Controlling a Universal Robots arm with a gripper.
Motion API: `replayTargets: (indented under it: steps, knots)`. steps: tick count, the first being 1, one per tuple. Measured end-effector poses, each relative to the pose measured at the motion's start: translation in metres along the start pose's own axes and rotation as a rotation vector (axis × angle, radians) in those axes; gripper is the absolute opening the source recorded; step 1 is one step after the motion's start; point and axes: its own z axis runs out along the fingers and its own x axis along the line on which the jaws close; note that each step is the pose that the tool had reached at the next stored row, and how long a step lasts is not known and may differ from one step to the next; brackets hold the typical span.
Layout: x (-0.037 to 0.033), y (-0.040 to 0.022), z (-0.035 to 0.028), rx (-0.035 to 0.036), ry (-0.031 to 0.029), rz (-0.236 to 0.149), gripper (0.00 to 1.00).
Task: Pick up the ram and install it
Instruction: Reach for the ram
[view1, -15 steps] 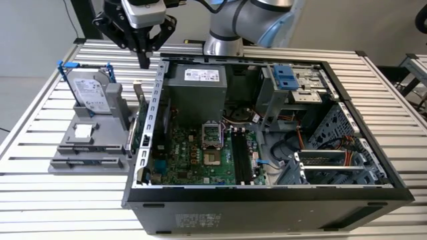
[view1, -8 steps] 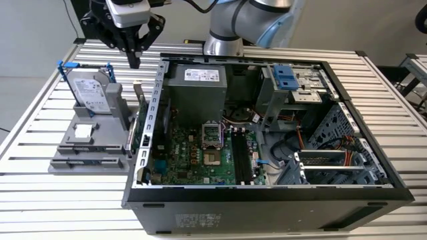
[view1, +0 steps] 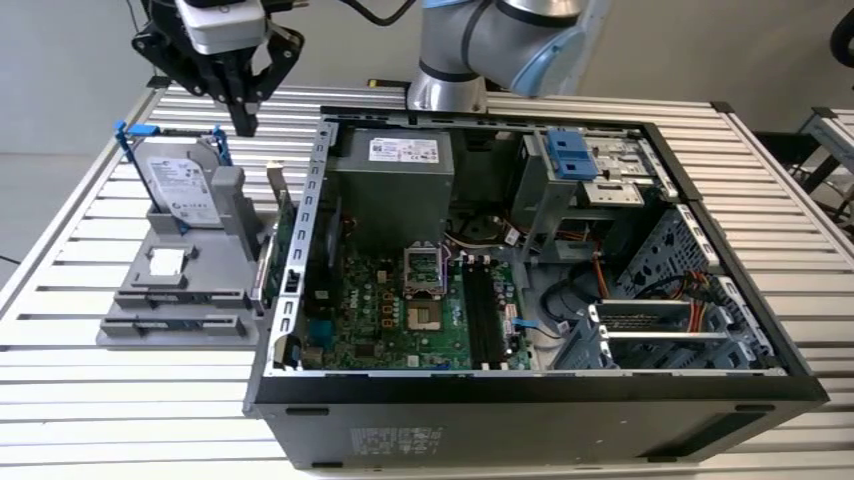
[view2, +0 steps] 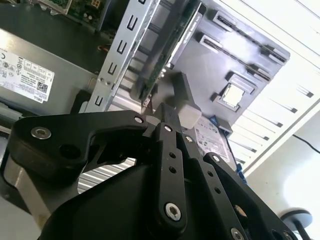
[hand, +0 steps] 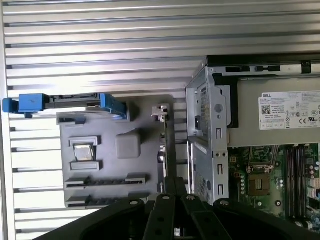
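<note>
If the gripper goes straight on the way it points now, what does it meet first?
Probably the green expansion card, standing on edge in the grey holder below the gripper; depth is unclear, so it could miss.

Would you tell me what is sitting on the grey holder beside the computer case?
The grey holder carries an upright hard drive, an upright green expansion card, a square chip lying flat, and the ram on edge. The ram's lower edge is hidden.

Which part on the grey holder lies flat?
The small square processor chip, resting flat in its recess; the blue-railed hard drive and the ram stick both stand on edge.
</note>
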Motion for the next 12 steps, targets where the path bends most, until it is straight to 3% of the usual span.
replayTargets:
  steps: [12]
  knots:
    - [0.03, -0.0019, -0.0007, -0.0002, 0.0006, -0.011, 0.0]
